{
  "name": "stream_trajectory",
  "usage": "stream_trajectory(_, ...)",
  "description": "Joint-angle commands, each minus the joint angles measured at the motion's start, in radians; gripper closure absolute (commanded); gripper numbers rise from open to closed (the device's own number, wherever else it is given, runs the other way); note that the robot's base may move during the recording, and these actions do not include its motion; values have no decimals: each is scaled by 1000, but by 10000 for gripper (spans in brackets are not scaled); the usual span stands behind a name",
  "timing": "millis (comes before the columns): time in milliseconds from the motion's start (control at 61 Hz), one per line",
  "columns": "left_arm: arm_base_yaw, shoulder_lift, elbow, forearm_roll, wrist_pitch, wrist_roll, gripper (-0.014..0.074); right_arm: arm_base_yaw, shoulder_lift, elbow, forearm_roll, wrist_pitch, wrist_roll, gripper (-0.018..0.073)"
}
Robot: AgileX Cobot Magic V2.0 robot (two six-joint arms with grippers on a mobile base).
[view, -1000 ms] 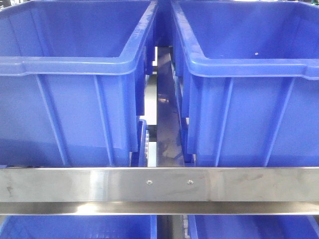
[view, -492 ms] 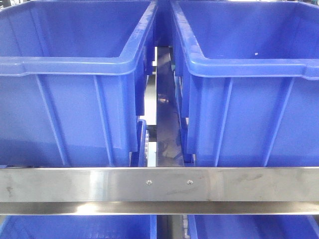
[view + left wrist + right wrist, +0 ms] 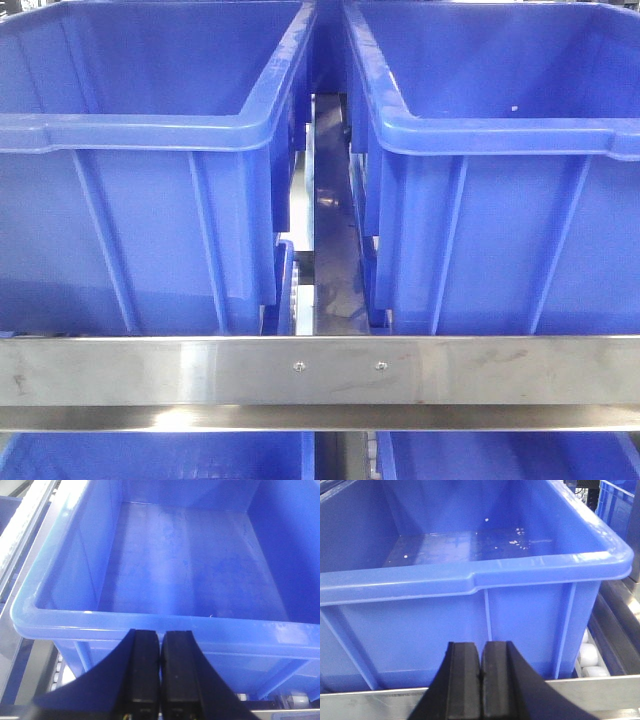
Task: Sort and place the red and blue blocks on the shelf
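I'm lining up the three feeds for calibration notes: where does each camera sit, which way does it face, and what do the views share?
Front view: sits level with the shelf, facing two blue bins side by side behind a steel rail; no robot part shows.
Left wrist view: above the left gripper, jaws shut, looking down into an empty bin.
Right wrist view: behind the right gripper, jaws shut, facing a bin's front wall and speckled floor.
Shared: all show blue bins on the steel rack; no blocks appear.
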Motion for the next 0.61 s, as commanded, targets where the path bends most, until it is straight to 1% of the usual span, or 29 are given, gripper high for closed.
stream_trajectory(0, 0, 0, -29, 5, -76, -3, 463, -8, -20, -20, -13, -78, -3, 512)
stream_trajectory(213, 0, 0, -29, 5, -76, -3, 463, -8, -20, -20, -13, -78, -3, 512)
stream_trajectory(279, 0, -21, -29, 45, -68, -3, 463, -8, -20, -20, -13, -78, -3, 512)
stream_trajectory(410, 2, -118, -2, 42, -53, -3, 463, -8, -20, -20, -13, -78, -3, 512)
stream_trajectory(590, 2, -313, 133, 35, -55, -5, 463, -8, -20, -20, -13, -78, -3, 512)
